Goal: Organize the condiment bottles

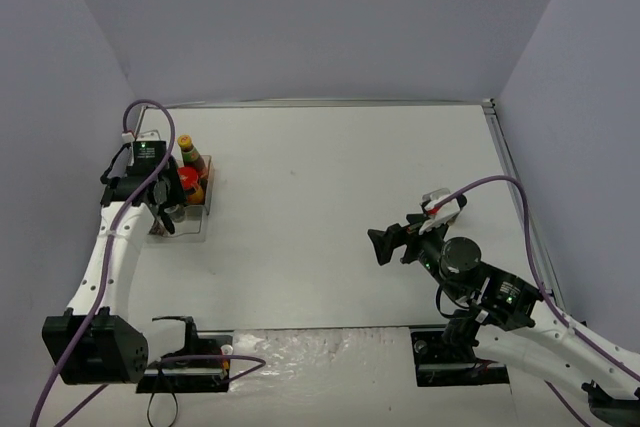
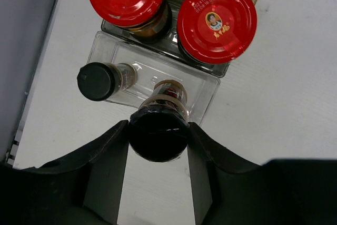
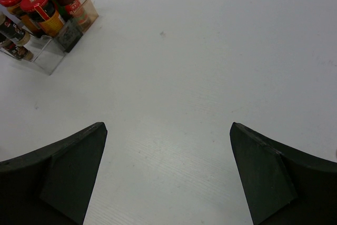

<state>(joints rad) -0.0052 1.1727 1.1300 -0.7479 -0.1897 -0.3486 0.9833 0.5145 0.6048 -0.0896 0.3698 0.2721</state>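
At the rack's [image 2: 210, 85] near row you seem mid-placement: left fingers [image 2: 105, 172] clamp a black-capped spice jar [image 2: 159, 135]; seat it, then release. Right fingers [image 3: 63, 172] gape empty.

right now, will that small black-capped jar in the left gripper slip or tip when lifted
Probably holds: the left gripper is shut on the small jar at its cap. The smooth round cap might twist in that grip. It looks like glass and stands near a second jar in the clear rack, so a bump could chip it.
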